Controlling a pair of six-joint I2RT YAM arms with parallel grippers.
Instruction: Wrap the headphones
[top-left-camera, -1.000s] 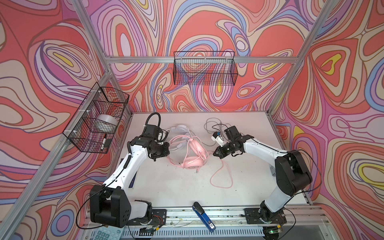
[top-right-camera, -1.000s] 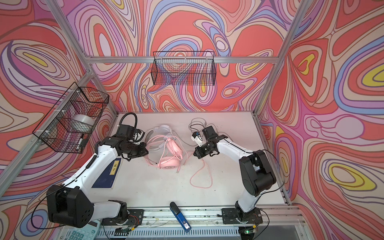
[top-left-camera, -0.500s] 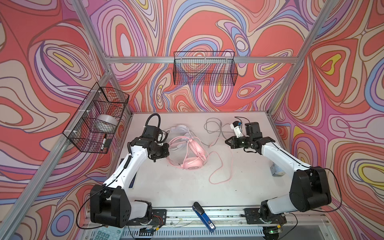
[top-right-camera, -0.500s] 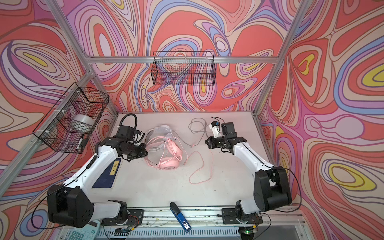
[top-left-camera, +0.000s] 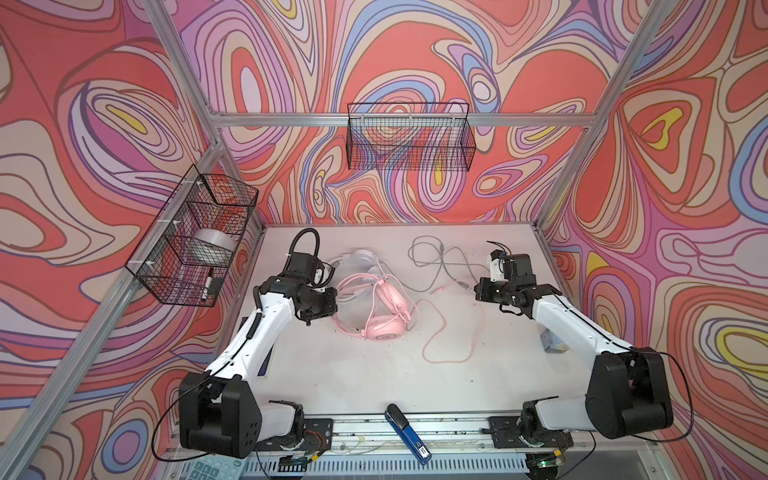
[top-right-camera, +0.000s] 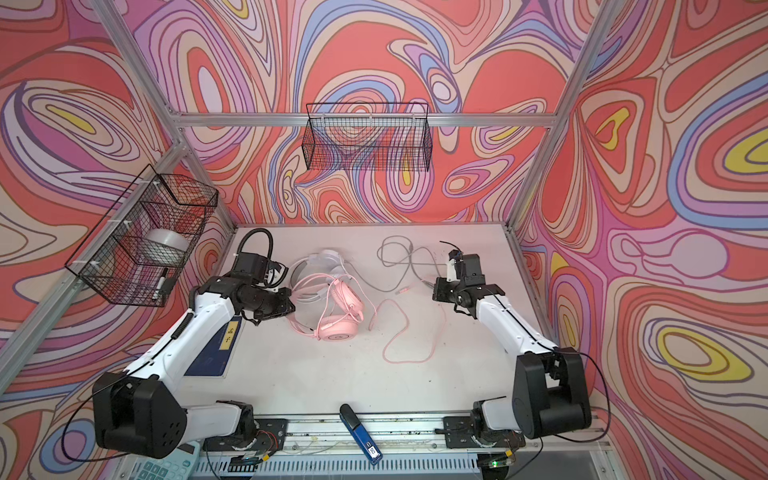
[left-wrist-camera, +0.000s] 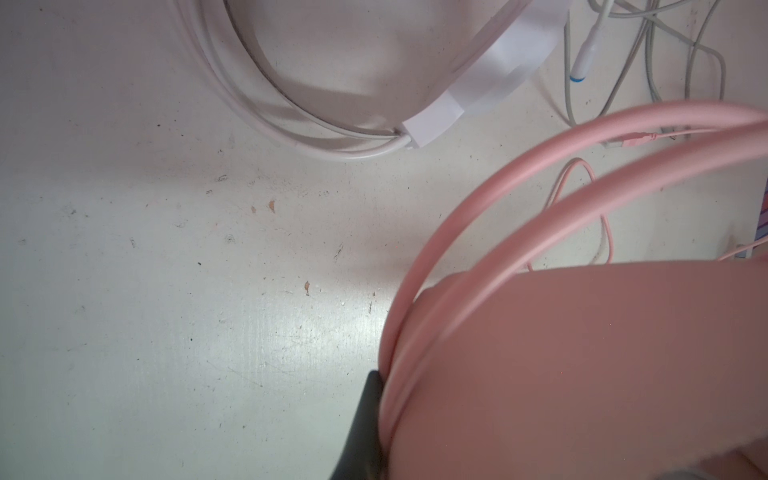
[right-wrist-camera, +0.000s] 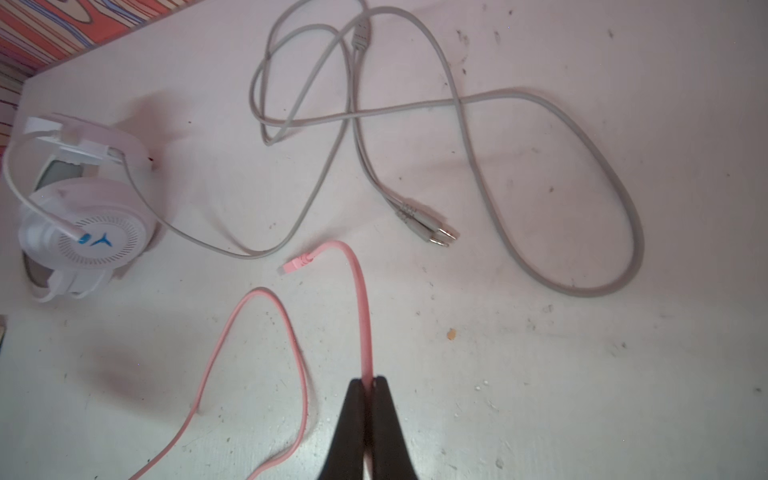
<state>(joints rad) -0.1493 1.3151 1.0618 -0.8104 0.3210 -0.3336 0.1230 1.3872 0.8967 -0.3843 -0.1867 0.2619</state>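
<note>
Fingers (right-wrist-camera: 351, 419) of the right claw (right-wrist-camera: 368, 380) were pressed together on the pink cable (right-wrist-camera: 363, 324), which came out from between their tips. Past the grip the cable climbed, bent over and ended in a loose pink plug (right-wrist-camera: 296, 264); whether the plug touched the table (right-wrist-camera: 540, 374) could not be told. In both top views the right claw (top-left-camera: 478, 289) (top-right-camera: 434, 291) stood at the right side of the table, well apart from both headsets. From it the pink cable ran in a wide slack loop over the bare surface back to the pink headset (top-left-camera: 384, 330) (top-right-camera: 336, 330).

That headset lay left of the table's middle, one earcup flat and the other leaning over it. The left claw (top-left-camera: 334, 311) (top-right-camera: 292, 309) was clamped on its band. The left wrist view showed one black finger (left-wrist-camera: 365, 415) tight against the two pink rods, and the other finger was hidden behind the band's broad pink strap.

The white headset (top-left-camera: 359, 259) (right-wrist-camera: 83, 232) sat just behind the pink one, and their bands overlapped in both top views. Its grey cable (right-wrist-camera: 352, 113) lay in loose loops toward the back of the table. The two jack plugs (right-wrist-camera: 436, 239) rested near the pink plug without touching it.

A wire basket (top-left-camera: 166, 286) on the left wall held a tape roll (top-left-camera: 212, 251), and a second basket (top-left-camera: 409, 141) hung on the back wall.
</note>
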